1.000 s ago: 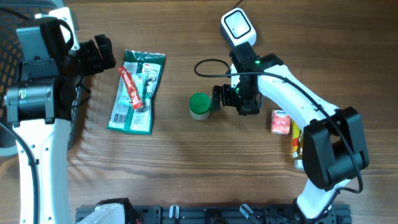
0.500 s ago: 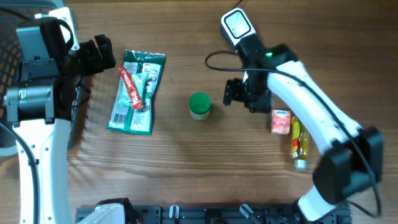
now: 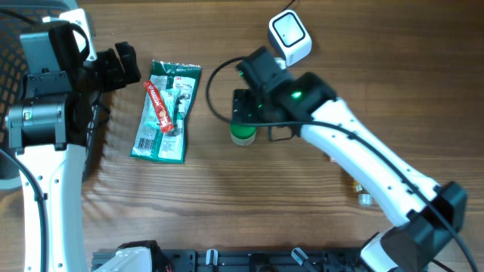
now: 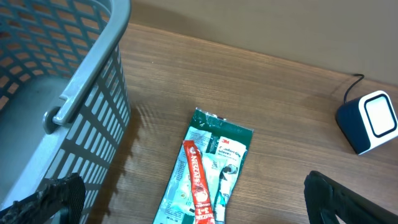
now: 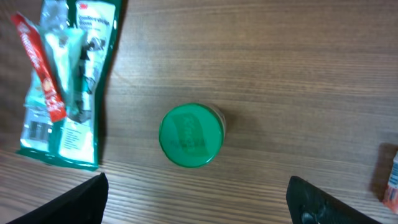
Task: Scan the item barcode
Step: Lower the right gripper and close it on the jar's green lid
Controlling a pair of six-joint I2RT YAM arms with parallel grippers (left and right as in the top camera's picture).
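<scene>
The jar (image 5: 191, 135) stands upright on the table (image 3: 227, 204), its green lid facing up. The right gripper (image 5: 198, 186) hangs directly above the jar, and in the overhead view it covers most of the lid. Its fingers (image 5: 87, 199) are spread wide, one on each side of the jar and clear of it, so nothing is held. The scanner (image 3: 290, 36), a small white box, sits beyond the jar and a little to the robot's right, well apart from it. A black cable (image 3: 215, 83) loops over the table just beside the jar. To the robot's left of the jar lies a flat green packet (image 3: 165, 112) with a red stick across it (the print is too small to read). Farther from the jar on that same side, past the packet, the left gripper (image 3: 121, 66) hovers with its fingers (image 4: 56, 196) wide apart and empty. A grey mesh basket (image 4: 56, 81) stands farthest from the jar on that side. A red carton's edge (image 5: 392, 180) shows to the jar's right.
</scene>
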